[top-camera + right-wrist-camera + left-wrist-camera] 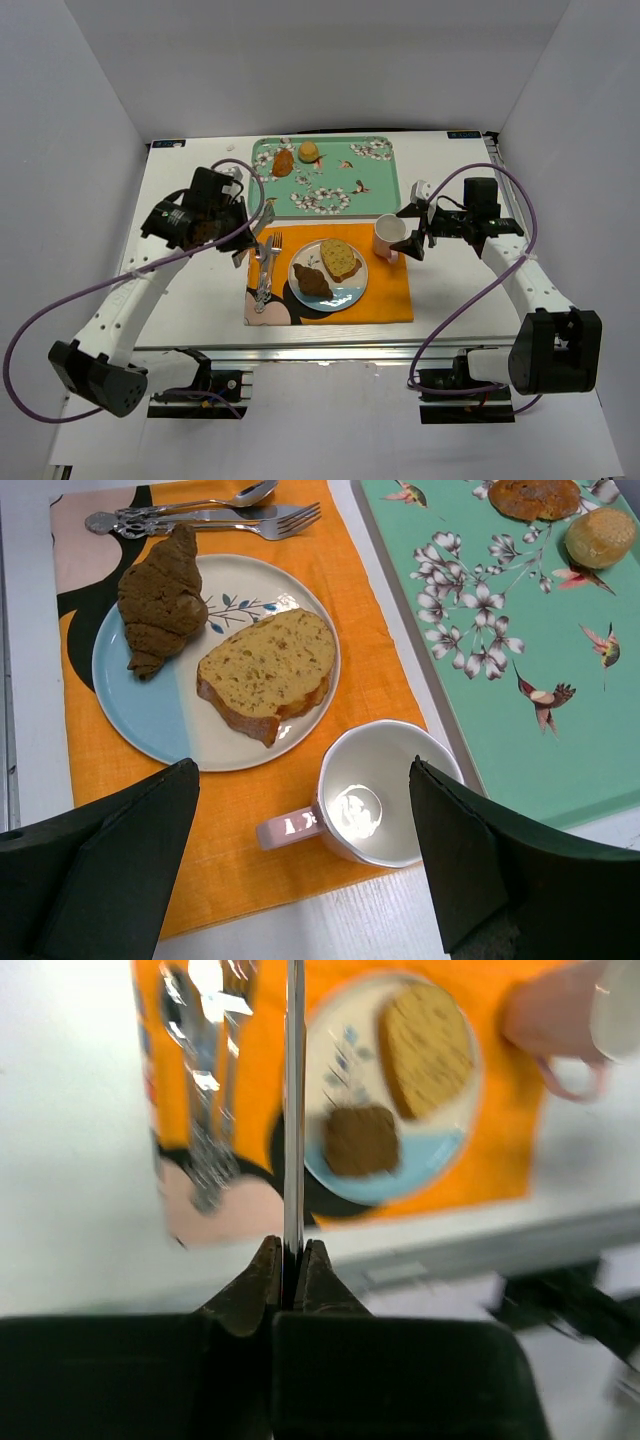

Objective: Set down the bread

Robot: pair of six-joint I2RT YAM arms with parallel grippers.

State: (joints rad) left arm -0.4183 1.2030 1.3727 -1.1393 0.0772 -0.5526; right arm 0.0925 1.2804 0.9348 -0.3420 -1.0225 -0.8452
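Note:
A bread slice (pixel 340 259) lies on a white and blue plate (pixel 345 293) beside a brown croissant (pixel 312 281). The right wrist view shows the slice (pixel 268 670), the croissant (pixel 160 595) and the plate (pixel 130 710). My right gripper (pixel 415 238) (pixel 302 768) is open and empty, well above a pink mug (pixel 389 235) (pixel 385 790). My left gripper (pixel 250 248) (pixel 292 1250) is shut on a thin silver utensil (pixel 293 1110), seen edge-on, above the placemat's left part.
The orange placemat (pixel 385 295) holds the plate, the mug, and a fork and spoon (pixel 265 265) at its left. Behind it a green floral tray (pixel 375 185) carries two pastries (pixel 284 162) (pixel 308 151). White walls enclose the table.

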